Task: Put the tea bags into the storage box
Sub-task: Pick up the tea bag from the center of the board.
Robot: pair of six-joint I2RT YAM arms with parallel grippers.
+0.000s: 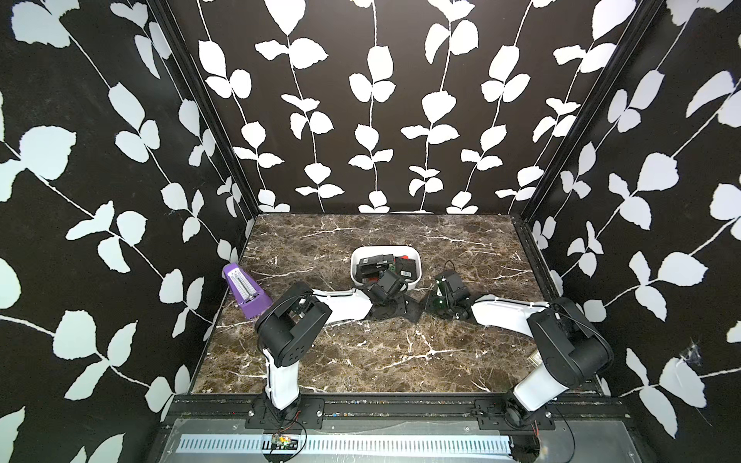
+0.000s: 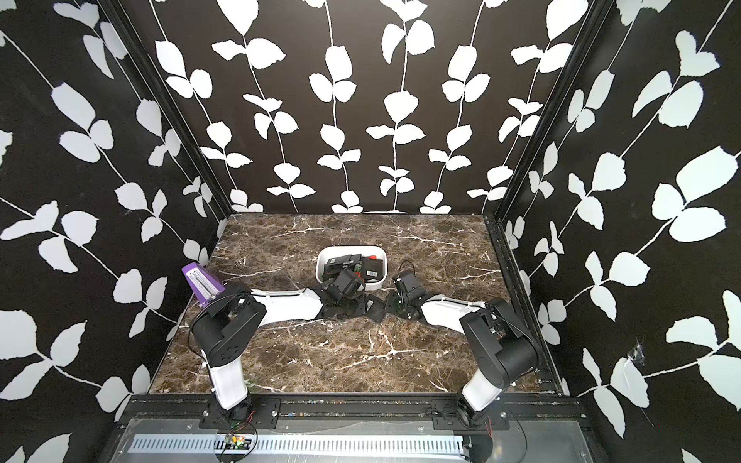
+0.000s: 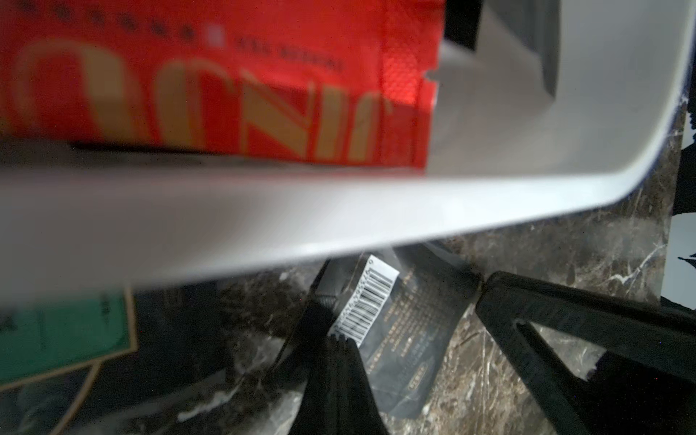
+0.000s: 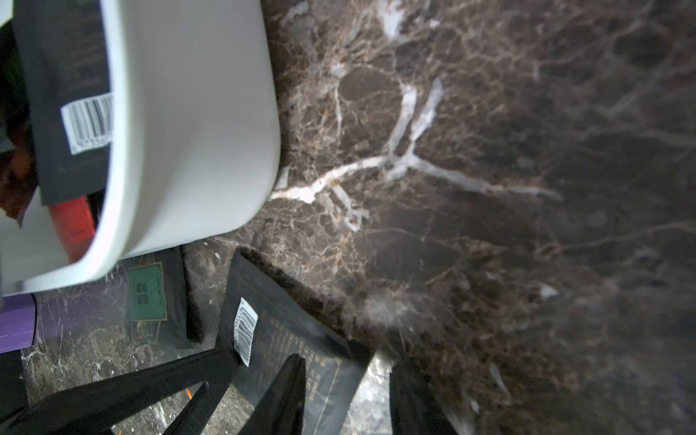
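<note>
White box [image 1: 354,269] sits mid-counter [image 1: 361,352], already holding a heap of sachets [image 1: 375,262], mostly black, as both top views show. 2 more lie outside it on the marble, just before its near wall.

The first, a black sachet [image 4: 286,327], lies flat and carries a white barcode label. The rows of fine gold print on it are too small to read. The left gripper [image 3: 339,342], jaws closed, has its tips against the label edge of this sachet. Whether foil is pinched between them cannot be told. The right gripper [image 4: 348,363] stands narrowly parted over the same sachet, 1 finger above its face and the other past its edge.

Near the box's corner lies a green-panel sachet [image 4: 147,295], its characters blurred. Inside the box, the left wrist view shows a red sachet [image 3: 226,86] with large gold lettering, out of focus and unreadable. The right wrist view shows a barcode-labelled sachet [image 4: 71,94] there too. A purple metronome [image 1: 244,290] stands at the counter's left edge, well apart.
</note>
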